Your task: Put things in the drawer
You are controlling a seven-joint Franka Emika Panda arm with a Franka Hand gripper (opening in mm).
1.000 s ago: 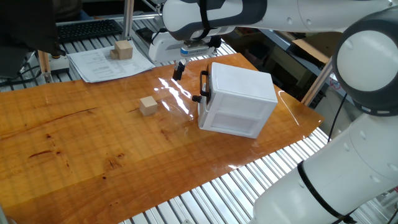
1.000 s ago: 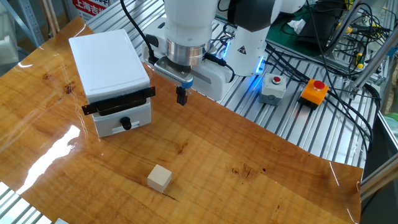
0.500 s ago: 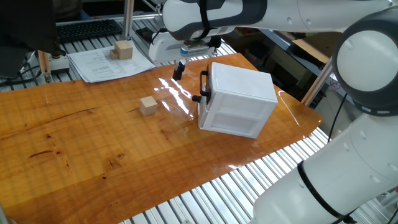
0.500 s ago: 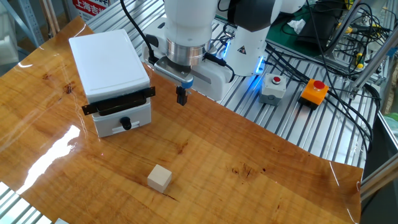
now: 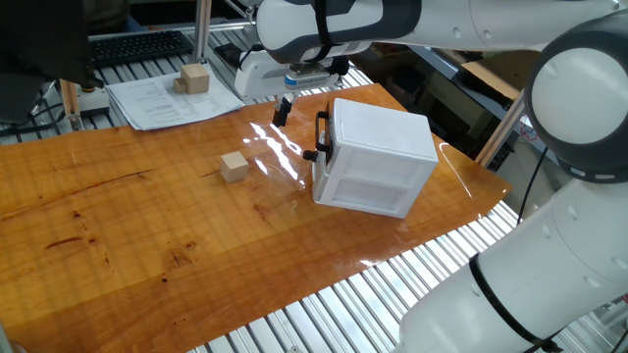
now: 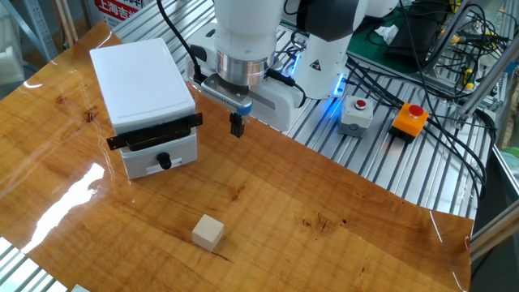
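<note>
Now I see my gripper [image 6: 237,126] hanging above the table [image 6: 324,235], just beside the cabinet [image 6: 142,77] near its black handle [image 6: 154,131]; its fingers look pressed together with nothing between them. The drawer [image 6: 162,156] looks shut. One cube [image 6: 208,233] sits on the table well apart from the cabinet; another cube [image 5: 193,77] rests on papers [image 5: 167,98] at the far edge.

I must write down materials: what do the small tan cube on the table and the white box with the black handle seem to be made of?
Small tan cube: probably unfinished wood, matte and pale.
White box: likely smooth plastic, uniform with a slight sheen; its black bar handle also looks plastic.
</note>
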